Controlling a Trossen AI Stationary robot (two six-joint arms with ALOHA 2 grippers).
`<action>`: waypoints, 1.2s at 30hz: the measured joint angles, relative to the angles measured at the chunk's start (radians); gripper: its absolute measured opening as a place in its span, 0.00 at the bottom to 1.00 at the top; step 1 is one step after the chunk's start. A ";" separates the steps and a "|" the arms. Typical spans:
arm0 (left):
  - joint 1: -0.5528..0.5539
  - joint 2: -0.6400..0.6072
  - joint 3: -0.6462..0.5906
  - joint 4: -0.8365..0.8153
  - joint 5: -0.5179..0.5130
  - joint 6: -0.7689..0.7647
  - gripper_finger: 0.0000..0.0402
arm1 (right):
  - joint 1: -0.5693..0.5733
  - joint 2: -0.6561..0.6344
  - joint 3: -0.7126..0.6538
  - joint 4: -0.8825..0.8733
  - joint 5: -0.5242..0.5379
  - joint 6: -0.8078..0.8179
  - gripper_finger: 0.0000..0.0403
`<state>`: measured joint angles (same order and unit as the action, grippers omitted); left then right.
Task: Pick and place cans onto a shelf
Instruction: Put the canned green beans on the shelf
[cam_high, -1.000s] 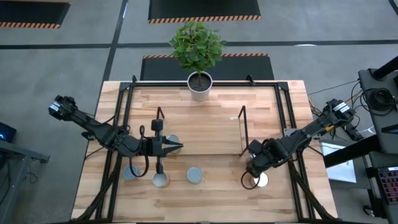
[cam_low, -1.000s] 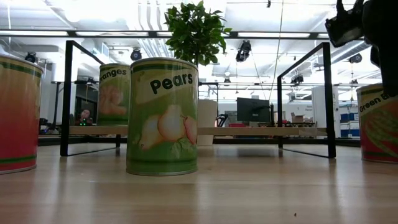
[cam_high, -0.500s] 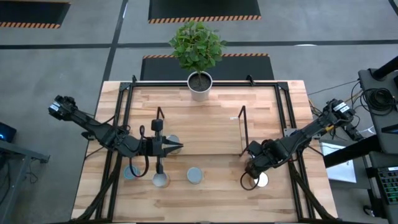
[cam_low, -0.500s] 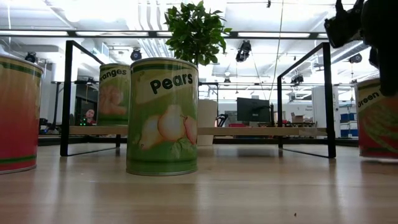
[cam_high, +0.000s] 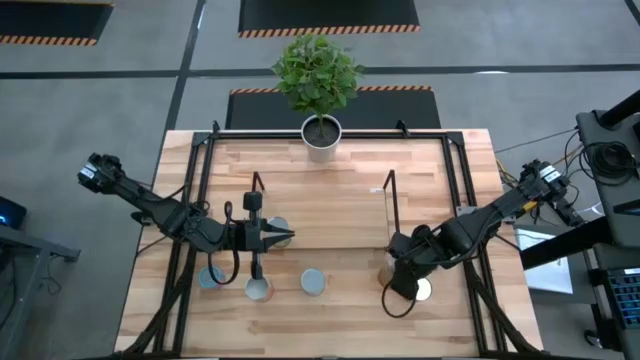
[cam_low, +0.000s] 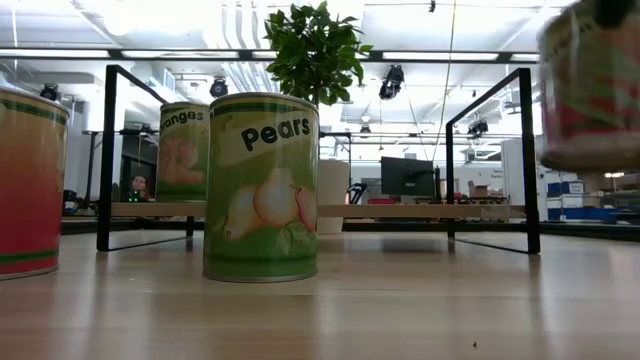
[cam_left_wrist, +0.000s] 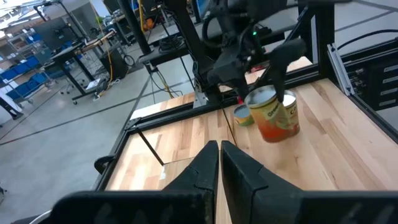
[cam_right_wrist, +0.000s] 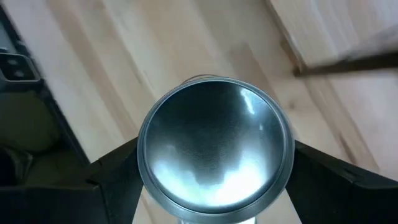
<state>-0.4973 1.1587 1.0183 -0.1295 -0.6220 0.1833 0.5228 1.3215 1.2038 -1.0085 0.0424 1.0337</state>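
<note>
Right gripper (cam_right_wrist: 214, 171) is clamped on a can (cam_right_wrist: 214, 146), now lifted clear of the worktop (cam_high: 350, 290) where a second ago it stood, just in front of the shelf (cam_high: 320, 215)'s right end. Placement remains. Left gripper (cam_high: 285, 236), fingers together, waits at the shelf's left end.

Potted plant (cam_high: 319, 82) sits at the far edge of the wooden table (cam_high: 340, 320), leafy green in a white pot. Left of the plant there's hazard-striped floor tape (cam_high: 50, 40). A monitor (cam_low: 406, 177) shows just right of it, way back.
</note>
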 joint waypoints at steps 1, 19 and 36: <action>0.000 0.000 0.000 0.000 0.000 0.000 0.00 | 0.000 0.012 0.021 -0.003 0.010 -0.014 0.77; 0.000 -0.031 -0.035 0.075 0.000 0.088 0.00 | -0.177 0.301 0.446 -0.039 0.092 -0.547 0.77; 0.000 -0.251 -0.263 0.384 -0.071 0.144 0.00 | -0.503 0.588 0.759 -0.001 0.090 -1.035 0.77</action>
<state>-0.4974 0.9077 0.7558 0.2542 -0.6926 0.3274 0.0202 1.9094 1.9624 -1.0098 0.1327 -0.0015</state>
